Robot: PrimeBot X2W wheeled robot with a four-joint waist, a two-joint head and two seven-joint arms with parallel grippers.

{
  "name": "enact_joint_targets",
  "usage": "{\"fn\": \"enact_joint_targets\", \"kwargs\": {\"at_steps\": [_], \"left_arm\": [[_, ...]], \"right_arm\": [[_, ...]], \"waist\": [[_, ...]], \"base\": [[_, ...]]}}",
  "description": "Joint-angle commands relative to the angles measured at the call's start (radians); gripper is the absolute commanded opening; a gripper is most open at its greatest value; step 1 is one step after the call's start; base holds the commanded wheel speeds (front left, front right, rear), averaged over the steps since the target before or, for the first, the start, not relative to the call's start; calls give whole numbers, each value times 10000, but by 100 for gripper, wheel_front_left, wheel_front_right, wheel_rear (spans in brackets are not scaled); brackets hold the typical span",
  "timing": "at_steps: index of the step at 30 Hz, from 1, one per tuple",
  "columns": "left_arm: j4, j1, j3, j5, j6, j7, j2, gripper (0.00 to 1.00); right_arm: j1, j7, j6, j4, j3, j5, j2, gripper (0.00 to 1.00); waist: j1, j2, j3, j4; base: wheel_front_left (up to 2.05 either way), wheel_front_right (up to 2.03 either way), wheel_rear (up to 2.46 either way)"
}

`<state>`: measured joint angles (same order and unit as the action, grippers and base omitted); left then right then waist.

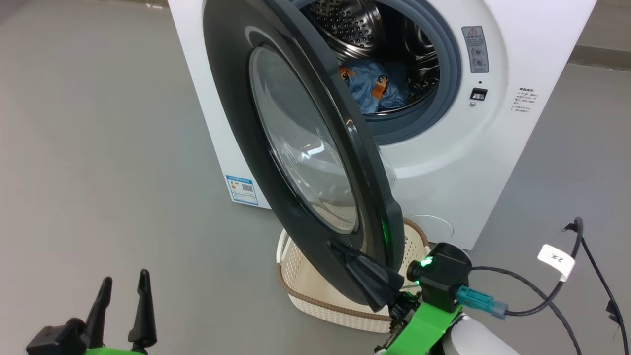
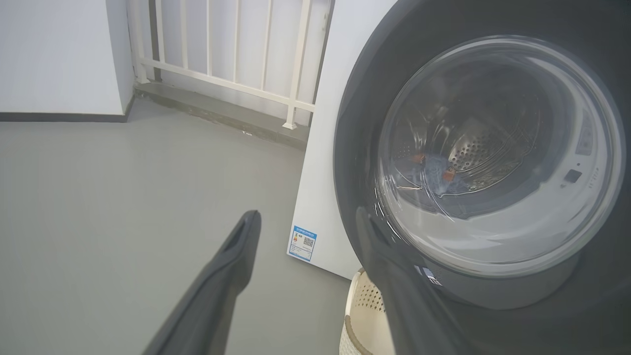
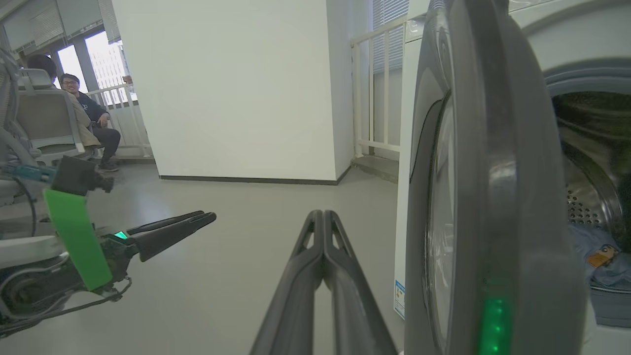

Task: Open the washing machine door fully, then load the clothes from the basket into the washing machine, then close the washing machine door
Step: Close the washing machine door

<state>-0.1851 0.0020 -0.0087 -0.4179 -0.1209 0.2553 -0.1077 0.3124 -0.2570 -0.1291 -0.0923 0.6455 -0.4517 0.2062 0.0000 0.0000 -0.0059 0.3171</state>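
The white washing machine (image 1: 443,162) stands with its black-rimmed glass door (image 1: 296,143) swung partway out. Blue clothes (image 1: 372,88) with orange patches lie in the steel drum. They also show through the glass (image 2: 438,177) and past the door's edge (image 3: 596,251). The cream basket (image 1: 315,291) sits on the floor under the door, partly hidden by it. My right gripper (image 1: 335,245) is shut on nothing, its fingers (image 3: 323,231) lying against the outer face of the door's lower rim. My left gripper (image 1: 123,286) is open at the lower left, apart from the door (image 2: 493,158).
Grey floor (image 1: 98,148) stretches to the left of the machine. A white railing (image 2: 222,74) and wall stand behind it. Black cables with a white tag (image 1: 557,259) hang at the right. People sit far off by a window (image 3: 84,113).
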Motion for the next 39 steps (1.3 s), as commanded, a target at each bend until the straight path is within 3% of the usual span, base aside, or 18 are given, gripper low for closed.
{"fn": "enact_joint_targets", "kwargs": {"at_steps": [1,12,23,39], "left_arm": [[207,-209,306,-82,-56,64,-123,100],[224,-314,321,-98,-64,65,-96,100],[213,-353,272,20,-61,65,-127,100],[357,-783,6,-38,-79,65,-60,100]], "right_arm": [[385,-48,-16,-75,229,-127,-35,0],[564,-48,-16,-1724,340,-534,64,0],[845,-48,-16,-2164,92,-608,283,0],[1807,-48,-16,-2706,-2084,-538,1198,0]], "waist": [[0,0,62,48],[0,0,265,152],[0,0,349,187],[0,0,1555,279]], "base": [[0,0,0],[0,0,0],[0,0,0],[0,0,0]]}}
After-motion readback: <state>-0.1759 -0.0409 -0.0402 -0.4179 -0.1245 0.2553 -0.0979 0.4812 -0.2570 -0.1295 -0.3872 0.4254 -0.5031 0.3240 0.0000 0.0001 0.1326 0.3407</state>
